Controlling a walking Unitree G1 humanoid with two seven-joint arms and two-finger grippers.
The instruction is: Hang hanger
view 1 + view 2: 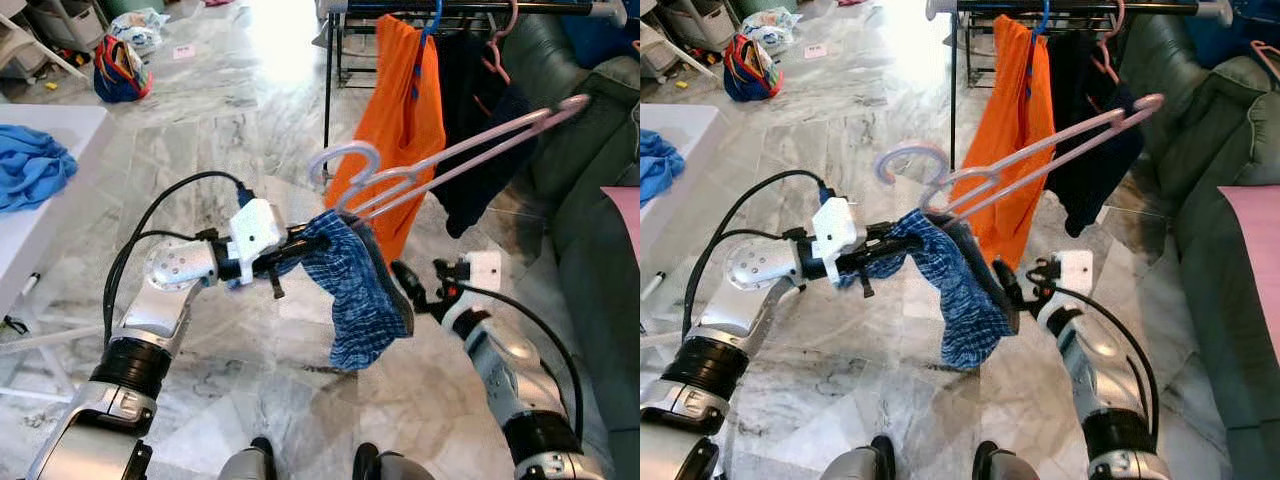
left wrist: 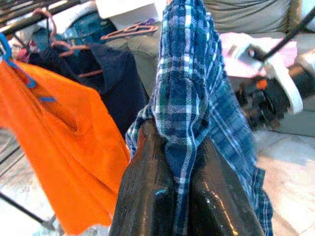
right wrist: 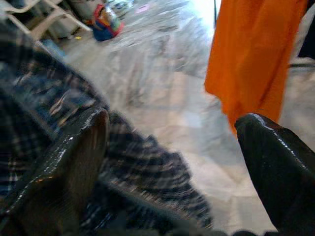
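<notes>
The pale pink plastic hanger (image 1: 440,160) is up in the air in front of the robot, slanting from its hook near the left arm up toward the dark metal clothes rail (image 1: 1080,8), with a blue-and-white checked cotton garment (image 1: 360,290) draped from its lower end. The left claw (image 1: 305,243) is pinched tight on a fold of that checked cloth, as the left wrist view shows plainly. The right claw (image 3: 172,142) stands wide apart just beside the hanging cloth, gripping nothing. The hanger looks light and stiff but smooth, likely to slip or swing; the cloth is soft and will sag and shift, so a hold on the hanger's neck below the hook seems surest. No brand, label or legible writing can be made out.
</notes>
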